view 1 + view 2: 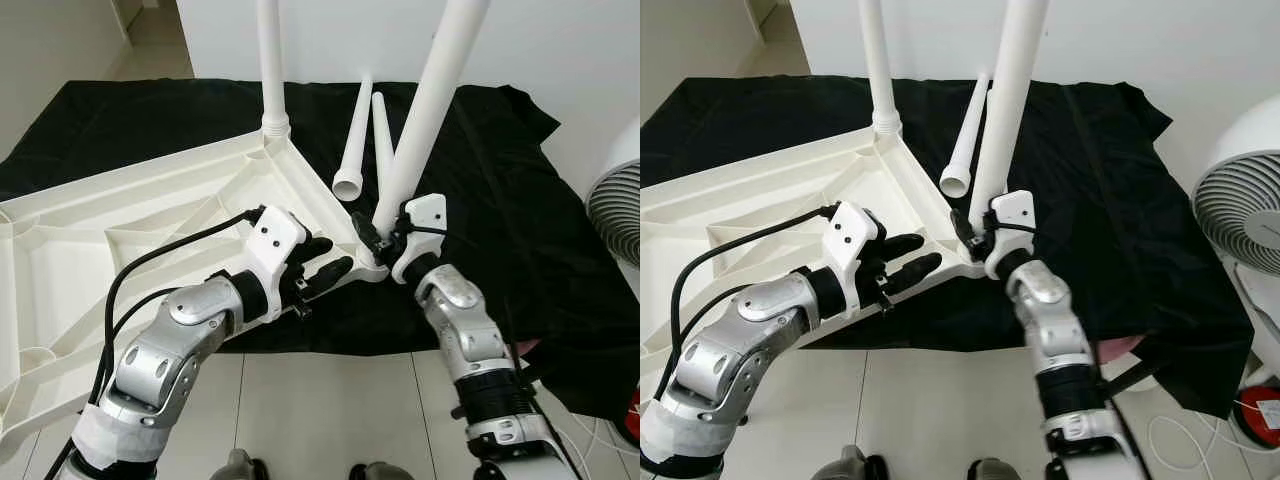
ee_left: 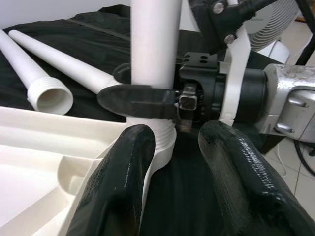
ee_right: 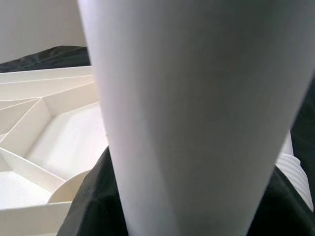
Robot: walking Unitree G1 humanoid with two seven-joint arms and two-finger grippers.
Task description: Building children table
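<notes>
The right pincer (image 1: pixel 377 236) clenches the white leg (image 1: pixel 425 112) at the upturned tabletop's (image 1: pixel 120 240) five-o'clock corner socket. The left pincer (image 1: pixel 322 268), released, hovers near that rim. Keep the leg plumb and turn gently so the threads seat.

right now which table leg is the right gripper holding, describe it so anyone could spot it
On the black cloth lies an upturned white tabletop. At its near corner stands the table leg, gripped low down by the right gripper. Unlike the far upright leg or the two loose legs lying flat, it leans.
</notes>
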